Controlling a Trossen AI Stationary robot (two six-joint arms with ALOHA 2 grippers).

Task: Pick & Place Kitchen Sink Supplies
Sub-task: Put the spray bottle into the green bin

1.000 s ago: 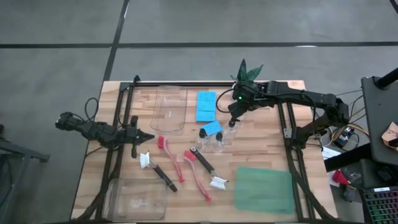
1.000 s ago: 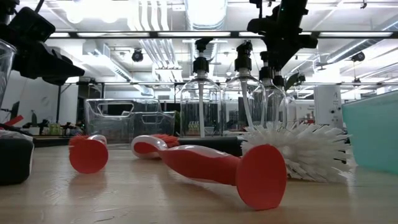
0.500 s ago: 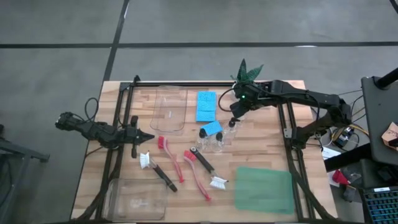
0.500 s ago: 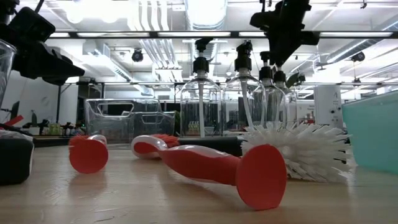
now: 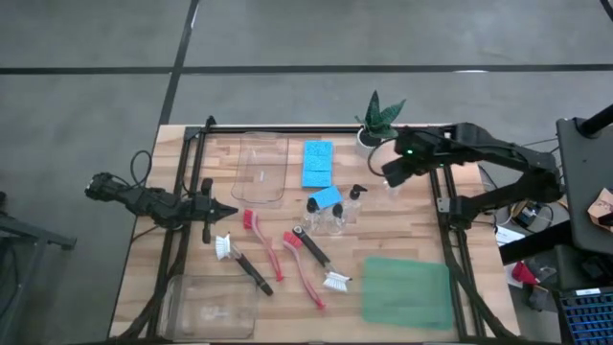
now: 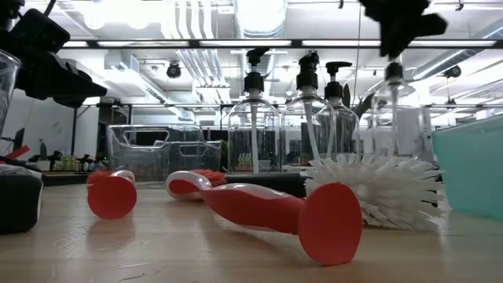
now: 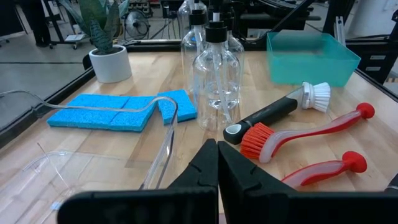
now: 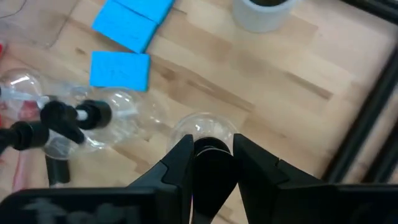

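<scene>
One clear pump bottle (image 6: 395,110) with a black top hangs clamped in the right gripper (image 5: 394,172), lifted off the wood at the upper right of the overhead frame, apart from the three other bottles (image 5: 333,213) standing bunched near the centre beside a blue sponge (image 5: 326,197). Three more blue sponges (image 5: 317,163) lie just above that, next to a clear tray (image 5: 260,169), while the red and black brushes (image 5: 287,254) sprawl across the lower middle. Over at the left edge the left gripper (image 5: 222,210) waits with its fingers pressed together, holding nothing
</scene>
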